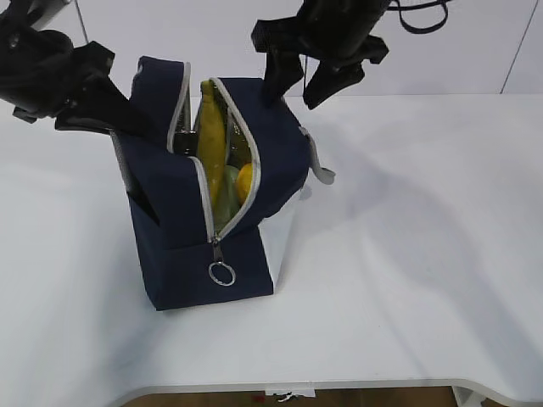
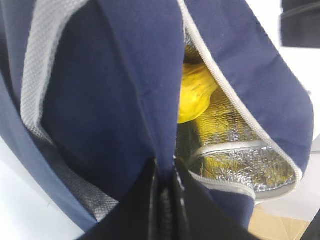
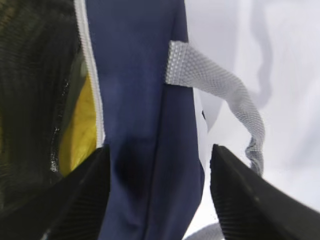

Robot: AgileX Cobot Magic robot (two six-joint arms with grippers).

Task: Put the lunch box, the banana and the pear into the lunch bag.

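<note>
The lunch bag stands upright on the white table, its navy fabric unzipped along the top and down the front so that the silver lining shows. The zipper slider sits low on the front face with the metal ring pull hanging beneath it. Inside the opening the banana stands nearly on end, its upper tip poking above the rim, and the pear lies just beside it, lower and toward the right wall. Something pale green shows below the fruit, which may be the lunch box lid, though too little of it is visible to be sure. The left gripper is pinched tight on a fold of the bag's navy flap, holding that side of the opening up and back toward the left. The right gripper hangs above the bag's right rear corner with its jaws spread wide and nothing between them except air and the bag wall below; in the right wrist view the two dark fingers straddle the navy side panel without clamping it. A grey woven handle loops out from that right side over the table.
</note>
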